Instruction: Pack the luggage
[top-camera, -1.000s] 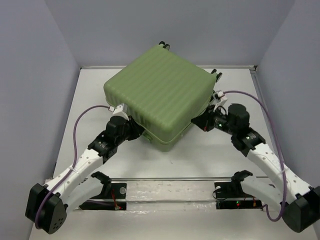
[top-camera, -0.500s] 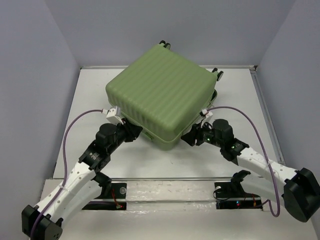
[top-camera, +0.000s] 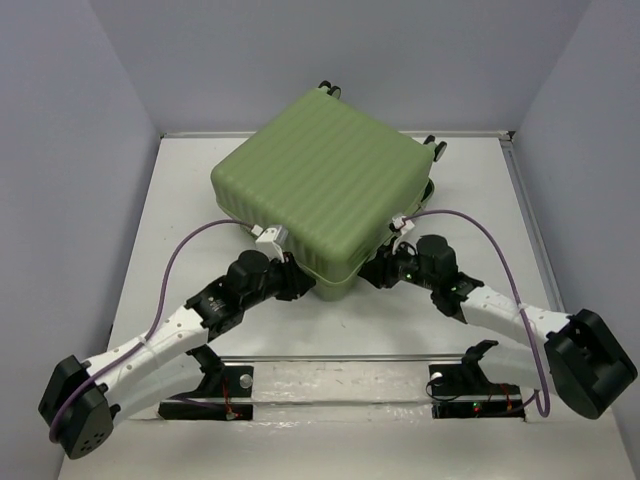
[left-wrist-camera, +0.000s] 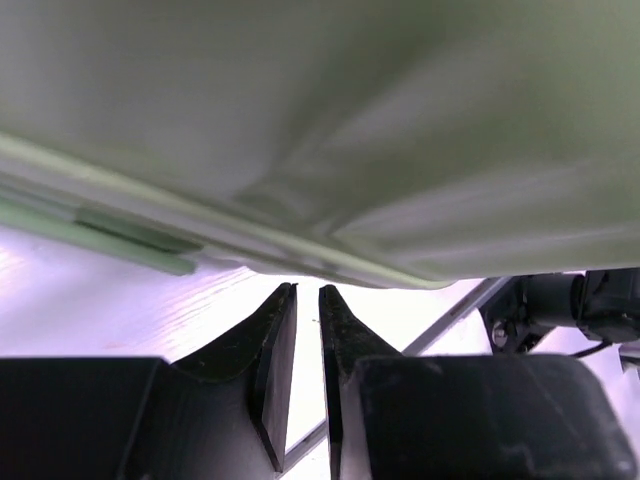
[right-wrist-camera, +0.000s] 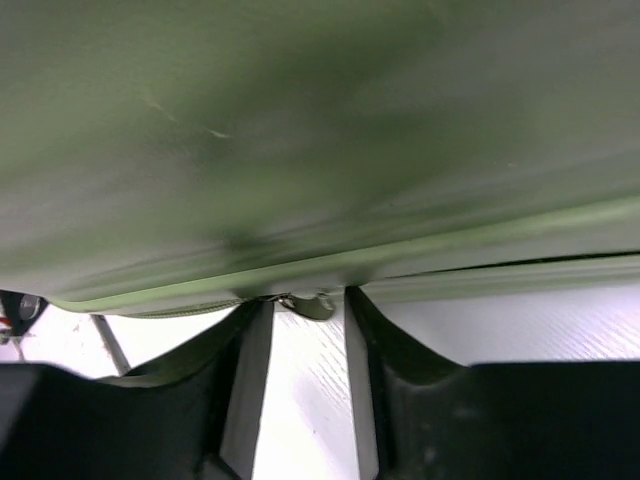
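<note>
The light-green ribbed suitcase (top-camera: 320, 185) lies shut and turned at an angle on the white table, one corner pointing toward me. My left gripper (top-camera: 297, 285) sits low at the left side of that near corner. In the left wrist view the gripper (left-wrist-camera: 308, 293) is just under the shell's rim (left-wrist-camera: 320, 120), its fingers nearly together with nothing between them. My right gripper (top-camera: 376, 272) is at the right side of the same corner. In the right wrist view the gripper (right-wrist-camera: 305, 308) is open, with a small zipper pull (right-wrist-camera: 312, 304) hanging between the tips under the shell (right-wrist-camera: 300, 130).
Black wheels (top-camera: 330, 90) stick out at the suitcase's far side. A metal rail (top-camera: 340, 357) and two black mounts run along the near table edge. Grey walls close in the table (top-camera: 180, 200) on three sides. The right arm (left-wrist-camera: 570, 305) shows in the left wrist view.
My left arm has swung right along the suitcase's front edge to its near corner. My right arm has moved left and down toward the same corner. The suitcase has hardly shifted.
</note>
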